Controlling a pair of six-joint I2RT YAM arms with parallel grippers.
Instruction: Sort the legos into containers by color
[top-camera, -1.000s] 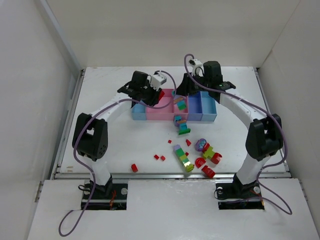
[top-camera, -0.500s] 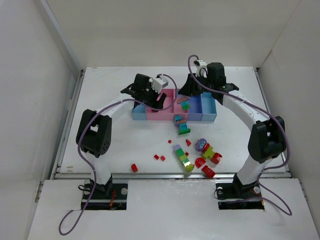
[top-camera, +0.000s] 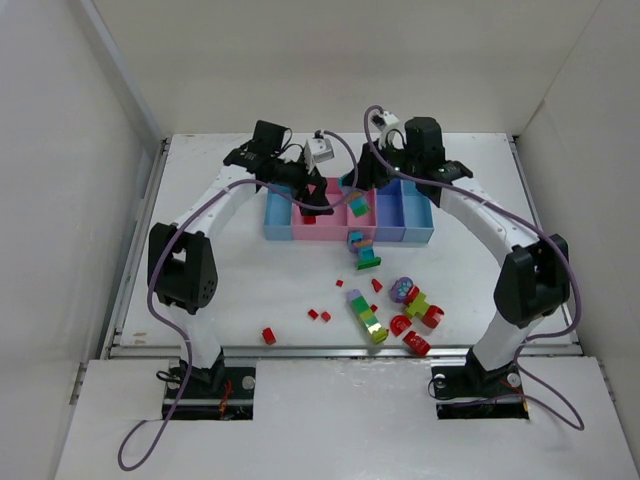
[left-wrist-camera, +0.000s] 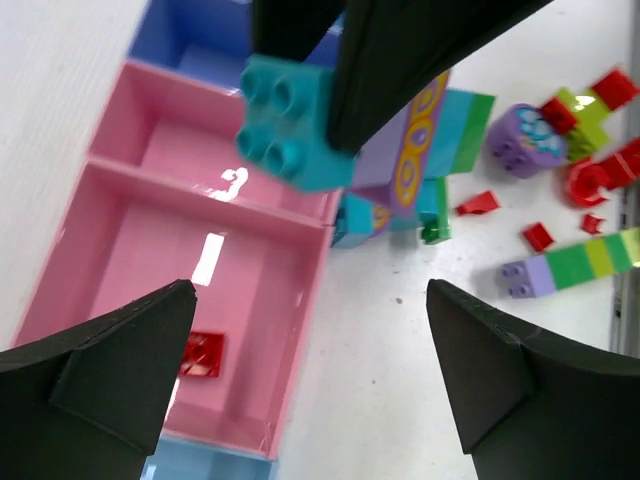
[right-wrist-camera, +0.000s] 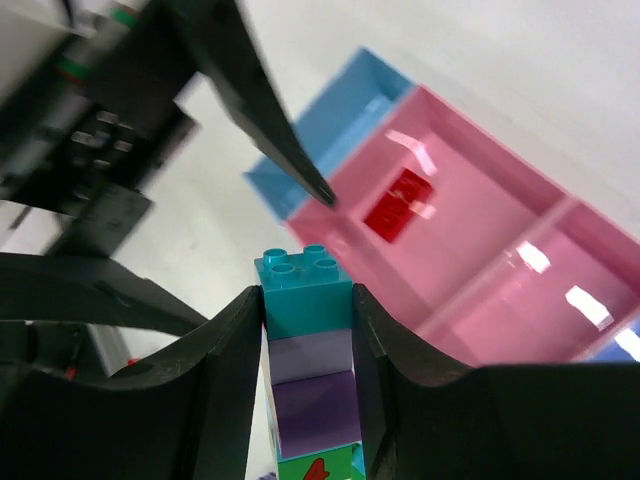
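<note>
legos stack (right-wrist-camera: 308, 370) | teal over lilac, purple, green | 4 studs on top

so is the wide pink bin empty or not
Not empty: one red brick lies flat on the floor of the wide pink bin; the rest of it is bare.

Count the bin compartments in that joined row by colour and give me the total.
Light blue bins: 2
Pink bins: 2
Purple-blue bin: 1
Total: 5
</note>
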